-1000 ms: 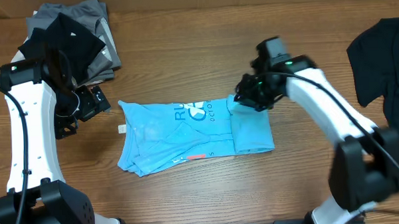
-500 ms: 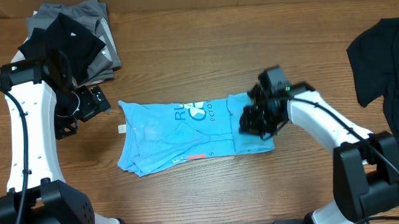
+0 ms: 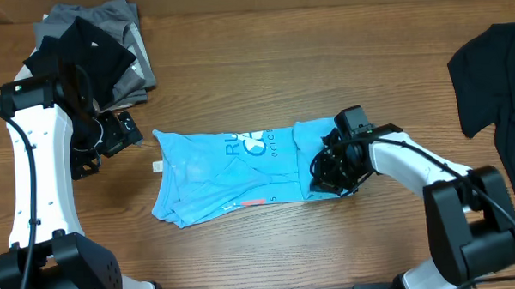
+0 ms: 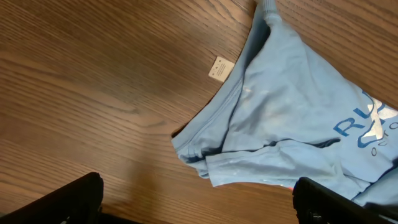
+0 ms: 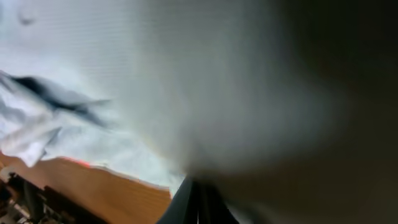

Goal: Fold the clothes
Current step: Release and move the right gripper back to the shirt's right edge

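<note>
Right now my right pincer (image 3: 331, 172) sits on the right-hand end of the sky-blue T-shirt (image 3: 233, 175). Its jaws are closed, and as far as the blurred wrist view lets me judge, they are holding nothing. The shirt lies in the middle of the surface (image 3: 263, 67) with its long axis running left to right, so all the rest of it stretches away from this pincer toward my left side. My left pincer (image 3: 111, 137) hangs wide open just off the shirt's left end, holding nothing, and is the nearer one to that end. The shirt is partly folded and rumpled, with its printed lettering (image 3: 256, 144) facing up and a small label (image 4: 219, 68) showing at its left edge. The dark and grey garments (image 3: 100, 51) and a black garment (image 3: 491, 68) lie well apart from it.
</note>
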